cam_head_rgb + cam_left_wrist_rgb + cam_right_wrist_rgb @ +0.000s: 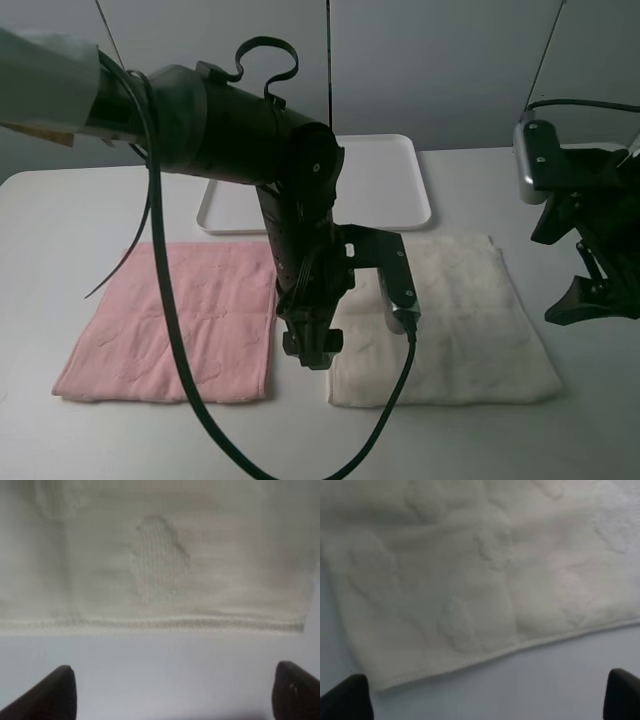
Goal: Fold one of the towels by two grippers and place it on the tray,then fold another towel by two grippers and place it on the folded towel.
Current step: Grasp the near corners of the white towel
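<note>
The black claw-fingered left gripper, on the big cabled arm nearest the high camera, hangs over the strip of white table between the two towels. Its fingers are spread wide with nothing between them. The right gripper hovers just off the other side of the cream, off-white terry cloth towel, equally splayed and empty. That towel lies flat and unfolded on the table, in front of the flat white rectangular plastic tray, with the pale pink terry cloth towel beside it. The cloth looks light, soft and limp, so it will likely sag and drape once lifted. The stitched hem at the near corners seems the surest place to pinch, one corner per claw. No brand, label or writing can be read on either towel.
</note>
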Motion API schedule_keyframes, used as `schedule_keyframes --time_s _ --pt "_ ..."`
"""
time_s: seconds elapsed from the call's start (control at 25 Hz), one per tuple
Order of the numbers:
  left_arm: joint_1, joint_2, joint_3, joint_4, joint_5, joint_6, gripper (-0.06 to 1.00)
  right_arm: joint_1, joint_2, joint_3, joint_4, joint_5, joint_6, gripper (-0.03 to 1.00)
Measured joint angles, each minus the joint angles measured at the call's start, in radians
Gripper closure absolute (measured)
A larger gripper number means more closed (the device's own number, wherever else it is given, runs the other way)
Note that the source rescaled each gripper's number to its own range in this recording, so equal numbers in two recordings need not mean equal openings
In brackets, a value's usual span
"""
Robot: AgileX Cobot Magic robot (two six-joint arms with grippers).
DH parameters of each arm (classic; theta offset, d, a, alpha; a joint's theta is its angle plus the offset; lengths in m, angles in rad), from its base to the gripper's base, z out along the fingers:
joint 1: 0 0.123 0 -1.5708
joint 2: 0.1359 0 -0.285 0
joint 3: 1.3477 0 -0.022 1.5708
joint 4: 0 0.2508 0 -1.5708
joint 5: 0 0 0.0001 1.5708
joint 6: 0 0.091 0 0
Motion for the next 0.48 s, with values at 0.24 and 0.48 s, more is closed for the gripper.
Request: schedule_keyframes --time_s 0.24,0.48 --pt "0.000 0.000 0.000 -0.002 -0.002 0.012 -0.06 0.003 0.084 0.068 -0.010 -0.015 -0.053 -0.03" --pt "0.000 0.000 0.000 -0.003 -0.004 0.015 -0.06 0.004 0.100 0.182 -0.010 -0.087 -0.136 -0.03"
